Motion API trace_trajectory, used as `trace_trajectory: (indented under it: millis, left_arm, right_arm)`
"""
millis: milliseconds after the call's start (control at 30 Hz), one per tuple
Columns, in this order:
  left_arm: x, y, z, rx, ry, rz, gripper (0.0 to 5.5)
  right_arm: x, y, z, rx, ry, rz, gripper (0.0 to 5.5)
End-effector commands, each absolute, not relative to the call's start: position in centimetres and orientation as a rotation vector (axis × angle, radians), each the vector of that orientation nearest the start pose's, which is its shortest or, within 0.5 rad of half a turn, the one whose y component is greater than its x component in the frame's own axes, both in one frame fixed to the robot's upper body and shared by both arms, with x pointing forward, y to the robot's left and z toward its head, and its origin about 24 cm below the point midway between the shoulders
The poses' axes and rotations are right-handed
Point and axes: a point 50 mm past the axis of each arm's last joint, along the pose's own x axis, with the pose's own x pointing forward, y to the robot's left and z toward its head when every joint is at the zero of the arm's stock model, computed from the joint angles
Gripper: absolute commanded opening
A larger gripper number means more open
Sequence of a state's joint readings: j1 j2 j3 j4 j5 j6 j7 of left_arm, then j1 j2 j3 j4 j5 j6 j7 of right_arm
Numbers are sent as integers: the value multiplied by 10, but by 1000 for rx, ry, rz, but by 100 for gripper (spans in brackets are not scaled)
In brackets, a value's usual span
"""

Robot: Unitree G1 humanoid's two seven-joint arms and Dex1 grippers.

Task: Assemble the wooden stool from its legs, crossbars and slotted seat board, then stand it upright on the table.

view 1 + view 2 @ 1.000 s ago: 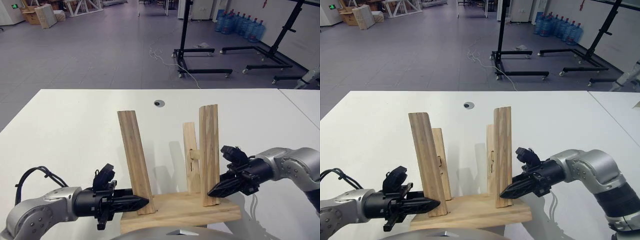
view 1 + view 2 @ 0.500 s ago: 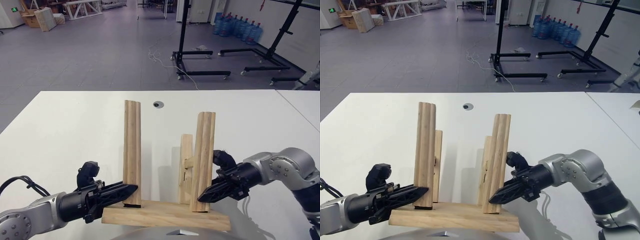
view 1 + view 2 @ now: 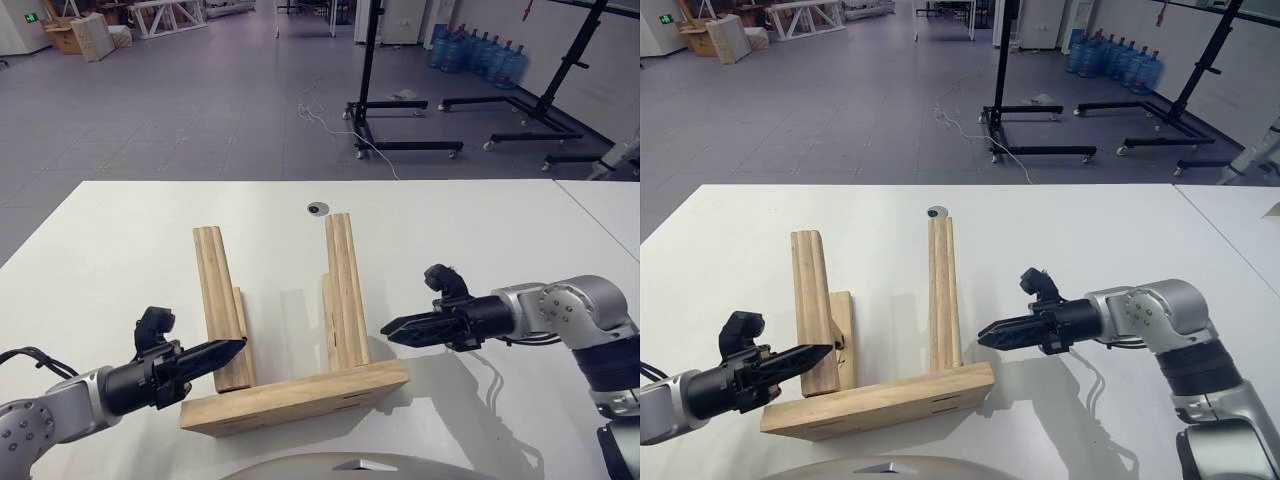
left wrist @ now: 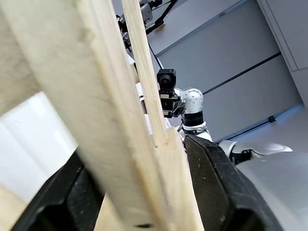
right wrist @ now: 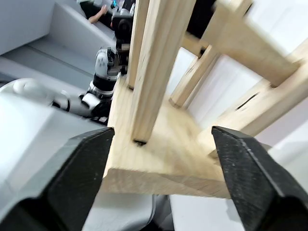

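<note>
Left arm (image 3: 55,415) low, forearm reaching forward and inward; left gripper (image 3: 230,348) clamped on a stool leg (image 3: 217,290). Right arm (image 3: 565,310) bent at the elbow, forearm level and pointing inward; right gripper (image 3: 392,329) with fingers spread.

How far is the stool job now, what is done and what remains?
Done: the legs stand in the seat board. In hand: the left pincer grips the left leg; the right pincer is open, apart from the stool. Left: the stool lies on its side, so it is not yet upright.
</note>
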State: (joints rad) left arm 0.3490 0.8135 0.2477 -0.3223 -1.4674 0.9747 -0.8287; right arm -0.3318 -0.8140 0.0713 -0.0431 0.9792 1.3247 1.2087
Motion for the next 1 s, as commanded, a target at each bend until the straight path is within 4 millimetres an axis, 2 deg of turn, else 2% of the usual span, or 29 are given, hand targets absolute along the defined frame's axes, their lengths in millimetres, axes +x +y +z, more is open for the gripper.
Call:
trace_trajectory:
  millis: [33, 167, 233, 400, 533, 600, 667, 833, 900, 1000]
  left_arm:
    - [150, 226, 86, -880, 635, -1044, 294]
    - [157, 231, 81, -874, 620, -1011, 349]
    - [160, 235, 86, -861, 576, -1003, 356]
    - [160, 249, 101, -768, 465, -997, 356]
    - [155, 260, 119, -673, 401, -997, 356]
    - [151, 269, 122, -611, 415, -972, 356]
    - [144, 278, 116, -503, 474, -938, 356]
    - [109, 308, 97, -81, 725, -938, 356]
    - [99, 306, 92, 27, 784, -1006, 356]
    - [96, 290, 79, 95, 785, -1078, 356]
  right_arm:
    - [236, -210, 116, 597, 845, 1283, 449]
    - [235, -221, 115, 540, 804, 1249, 516]
    - [233, -226, 112, 450, 734, 1219, 538]
    - [206, -232, 99, 156, 580, 1259, 538]
    - [187, -231, 88, 10, 513, 1284, 538]
    - [175, -231, 79, -63, 506, 1321, 538]
    - [165, -230, 72, -94, 511, 1361, 538]
    - [148, -221, 64, -122, 471, 1410, 538]
    - [148, -214, 64, -110, 428, 1403, 538]
    - [150, -205, 62, -110, 378, 1399, 538]
